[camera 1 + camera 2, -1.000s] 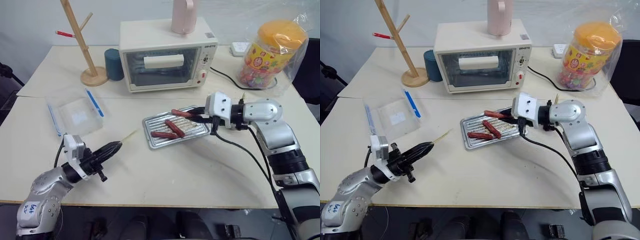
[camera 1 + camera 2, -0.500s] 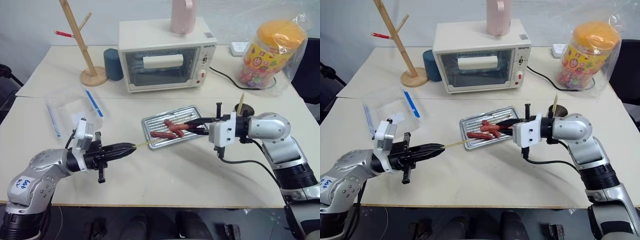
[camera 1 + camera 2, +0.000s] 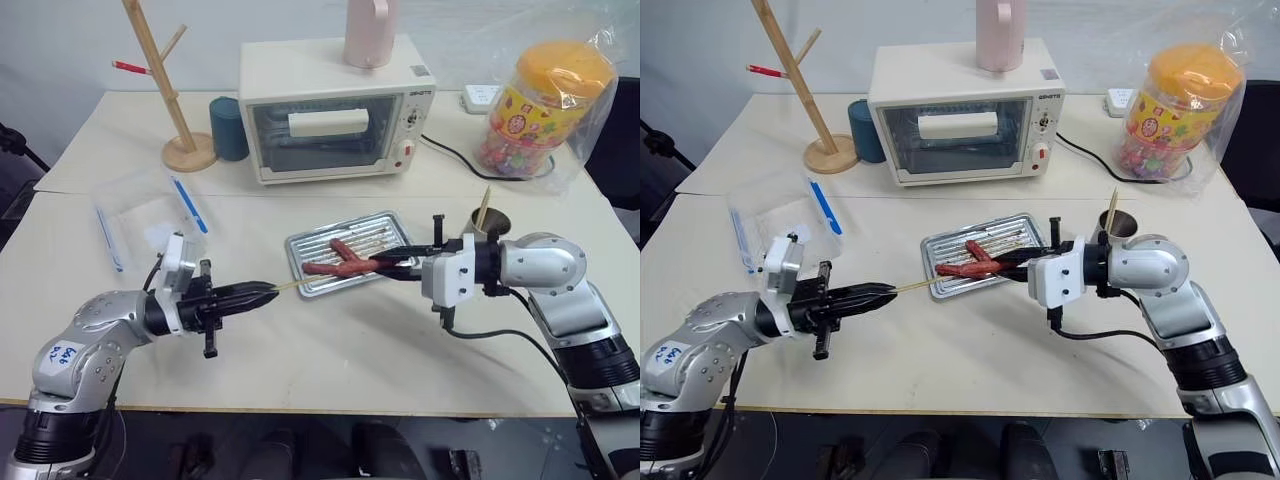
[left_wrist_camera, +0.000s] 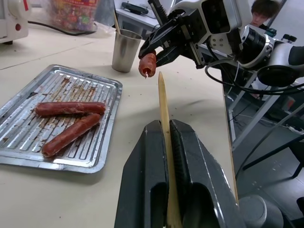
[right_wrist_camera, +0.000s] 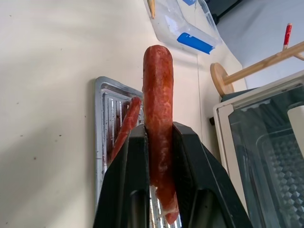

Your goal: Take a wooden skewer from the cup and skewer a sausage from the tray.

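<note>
Right claw (image 5: 159,142) clamped on sausage (image 5: 158,109); left claw (image 4: 166,137) pinching wooden skewer (image 4: 164,104).

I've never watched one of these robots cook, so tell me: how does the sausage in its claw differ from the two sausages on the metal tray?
The held sausage is lifted off the table, clamped in the right gripper; the two tray sausages lie flat on the tray. The held sausage points its end at the tip of the wooden skewer that the left gripper grips; the tray sausages lie untouched. All look alike: slim and reddish-brown.

sausage (image 5: 158,114) clamped in right gripper (image 5: 158,142), tray (image 5: 102,123) beyond
</note>
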{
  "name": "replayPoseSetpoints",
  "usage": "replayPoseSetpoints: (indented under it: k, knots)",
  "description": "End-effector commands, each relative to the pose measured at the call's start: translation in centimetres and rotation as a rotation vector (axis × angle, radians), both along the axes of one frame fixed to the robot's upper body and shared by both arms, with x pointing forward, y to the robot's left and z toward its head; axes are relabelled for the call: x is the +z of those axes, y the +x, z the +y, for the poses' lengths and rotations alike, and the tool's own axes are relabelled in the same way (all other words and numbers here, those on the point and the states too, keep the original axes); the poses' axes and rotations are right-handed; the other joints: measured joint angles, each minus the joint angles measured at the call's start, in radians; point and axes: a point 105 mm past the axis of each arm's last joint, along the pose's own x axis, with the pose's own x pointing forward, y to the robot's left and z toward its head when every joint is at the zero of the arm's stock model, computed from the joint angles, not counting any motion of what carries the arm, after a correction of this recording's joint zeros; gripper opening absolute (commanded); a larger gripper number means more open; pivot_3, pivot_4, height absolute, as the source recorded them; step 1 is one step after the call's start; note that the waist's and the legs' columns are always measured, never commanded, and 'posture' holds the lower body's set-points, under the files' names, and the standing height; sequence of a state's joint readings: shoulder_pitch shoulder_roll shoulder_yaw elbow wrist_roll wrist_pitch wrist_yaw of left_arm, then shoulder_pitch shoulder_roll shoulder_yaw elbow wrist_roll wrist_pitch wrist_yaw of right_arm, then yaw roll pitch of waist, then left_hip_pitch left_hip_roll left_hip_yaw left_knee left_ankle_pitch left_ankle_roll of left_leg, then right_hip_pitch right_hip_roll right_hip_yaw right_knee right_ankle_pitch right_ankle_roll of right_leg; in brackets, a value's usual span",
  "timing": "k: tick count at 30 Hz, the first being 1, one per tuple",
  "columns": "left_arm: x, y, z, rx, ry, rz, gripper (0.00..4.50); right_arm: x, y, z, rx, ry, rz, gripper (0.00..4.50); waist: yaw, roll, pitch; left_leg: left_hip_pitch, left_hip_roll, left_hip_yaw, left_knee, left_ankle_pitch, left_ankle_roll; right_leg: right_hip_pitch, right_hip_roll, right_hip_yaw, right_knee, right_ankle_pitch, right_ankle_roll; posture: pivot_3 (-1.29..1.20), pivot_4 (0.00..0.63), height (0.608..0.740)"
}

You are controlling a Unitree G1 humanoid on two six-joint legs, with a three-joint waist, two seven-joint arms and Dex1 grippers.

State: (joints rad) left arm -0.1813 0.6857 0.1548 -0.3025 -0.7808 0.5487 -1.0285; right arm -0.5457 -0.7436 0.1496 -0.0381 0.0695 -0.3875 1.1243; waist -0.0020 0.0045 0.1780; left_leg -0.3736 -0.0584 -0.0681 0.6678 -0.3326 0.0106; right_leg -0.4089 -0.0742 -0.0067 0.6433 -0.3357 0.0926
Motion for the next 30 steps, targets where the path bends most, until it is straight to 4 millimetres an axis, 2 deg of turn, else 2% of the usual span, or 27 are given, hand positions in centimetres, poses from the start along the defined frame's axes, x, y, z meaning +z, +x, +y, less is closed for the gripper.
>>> replayPoseSetpoints:
  k: [1, 30]
  knots:
    - [0.5, -0.1, -0.2, -0.005, 0.005, -0.04, 0.0, 0.8, -0.5, 0.3, 0.026, 0.007, -0.033, 0.5, -0.001, 0.0, 0.0, 0.0, 0.0, 0.0, 0.0, 0.0, 0.0, 0.0, 0.0, 0.0, 0.0, 0.0, 0.0, 0.0, 0.15, 0.74]
    - [0.4, 0.7, -1.3, 0.008, 0.015, -0.063, 0.0, 0.5, -0.5, 0.4, 0.033, -0.001, -0.012, 0.5, 0.0, 0.0, 0.0, 0.0, 0.0, 0.0, 0.001, 0.0, 0.0, 0.0, 0.0, 0.0, 0.001, 0.0, 0.0, 0.0, 0.15, 0.74]
